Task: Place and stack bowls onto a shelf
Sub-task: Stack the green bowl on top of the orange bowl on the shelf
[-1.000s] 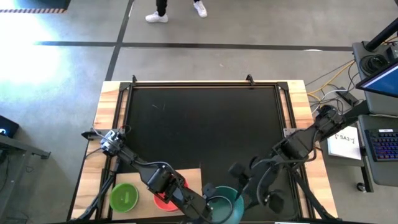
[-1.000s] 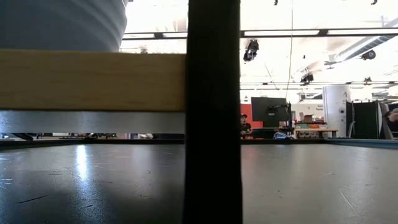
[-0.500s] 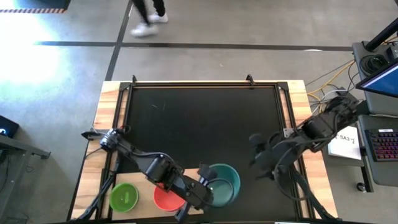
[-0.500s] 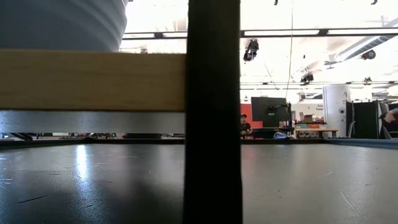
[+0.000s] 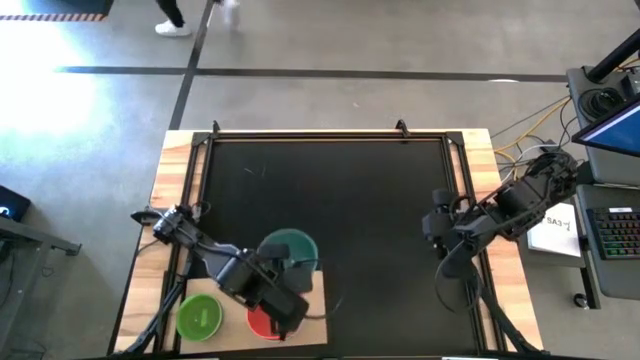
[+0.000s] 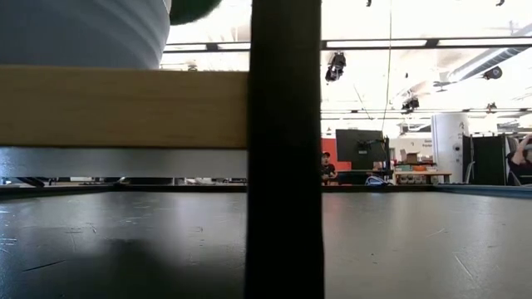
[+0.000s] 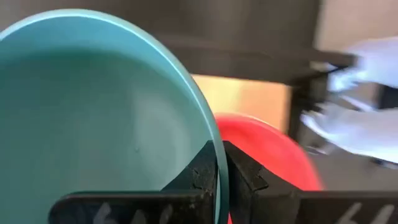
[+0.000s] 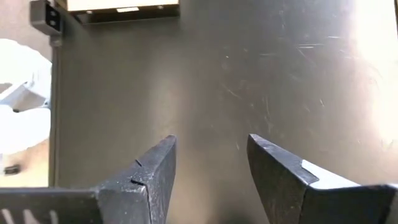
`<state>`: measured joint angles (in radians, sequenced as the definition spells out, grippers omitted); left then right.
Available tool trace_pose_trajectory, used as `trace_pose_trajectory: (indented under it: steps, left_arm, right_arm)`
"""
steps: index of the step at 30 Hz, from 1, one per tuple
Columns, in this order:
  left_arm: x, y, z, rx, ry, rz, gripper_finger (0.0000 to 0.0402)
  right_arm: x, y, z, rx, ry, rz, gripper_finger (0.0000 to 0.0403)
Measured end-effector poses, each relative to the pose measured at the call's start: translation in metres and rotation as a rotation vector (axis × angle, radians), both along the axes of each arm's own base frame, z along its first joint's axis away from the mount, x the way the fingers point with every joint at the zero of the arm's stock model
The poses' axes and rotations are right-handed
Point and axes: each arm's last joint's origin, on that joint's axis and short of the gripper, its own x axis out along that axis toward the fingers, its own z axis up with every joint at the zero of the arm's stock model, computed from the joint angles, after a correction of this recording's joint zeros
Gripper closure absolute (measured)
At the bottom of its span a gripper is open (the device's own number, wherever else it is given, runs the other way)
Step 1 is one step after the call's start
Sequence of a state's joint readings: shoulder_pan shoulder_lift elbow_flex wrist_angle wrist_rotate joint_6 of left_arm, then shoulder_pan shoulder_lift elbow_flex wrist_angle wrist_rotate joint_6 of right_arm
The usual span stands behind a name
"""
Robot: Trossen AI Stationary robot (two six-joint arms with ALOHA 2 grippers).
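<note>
My left gripper (image 5: 287, 272) is shut on a teal bowl (image 5: 291, 250) above the far edge of the light-wood shelf (image 5: 315, 300). On the shelf stand a green bowl (image 5: 199, 316) and a red bowl (image 5: 258, 322), the red one partly hidden under my left arm. The red bowl (image 7: 267, 155) also shows behind the teal bowl (image 7: 93, 118) in the left wrist view. The low view shows a slate-blue bowl's wall (image 6: 83, 33) standing on the shelf board (image 6: 125, 108). My right gripper (image 5: 436, 226) is open and empty over the mat's right part; it also shows in its wrist view (image 8: 211, 163). My left gripper holds the teal bowl by its rim (image 7: 214, 134), one finger inside the bowl and one outside. The fingers come from the table's near side. The bowl is lifted clear, its opening up, over the shelf's far edge.
A large black mat (image 5: 330, 190) covers the table between narrow wooden edges (image 5: 178, 170). A dark upright post (image 6: 287, 149) stands close in front of the low camera. A desk with a keyboard (image 5: 615, 235) is beyond the table's right edge. A person walks on the floor beyond the far edge (image 5: 170, 22).
My left gripper has carried the teal bowl from the near edge right of the shelf toward the left and far side, to above the shelf's far edge. My right gripper has drawn back toward the table's right and far edges.
</note>
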<state>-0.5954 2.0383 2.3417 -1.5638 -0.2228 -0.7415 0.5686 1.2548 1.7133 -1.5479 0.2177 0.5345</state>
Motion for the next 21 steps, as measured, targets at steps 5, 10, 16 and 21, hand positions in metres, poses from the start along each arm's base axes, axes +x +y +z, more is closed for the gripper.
trace_pose_trajectory:
  steps: [5,10,16,21]
  left_arm:
    - [-0.011,-0.022,-0.001,-0.103,0.013,0.037,0.0401]
    - [-0.022,-0.037,-0.001,-0.139,0.014,0.093,0.0401]
    - [-0.020,-0.058,-0.011,-0.157,-0.008,0.043,0.0401]
    - [-0.021,-0.071,-0.025,-0.129,0.020,0.017,0.0402]
  right_arm:
    - [-0.007,-0.005,-0.008,-0.016,0.017,-0.046,0.0218]
    - [-0.018,-0.014,-0.020,-0.068,0.014,-0.090,0.0218]
    - [-0.031,-0.024,-0.037,-0.095,-0.009,-0.137,0.0220]
    - [-0.042,-0.032,-0.057,-0.106,-0.046,-0.144,0.0220]
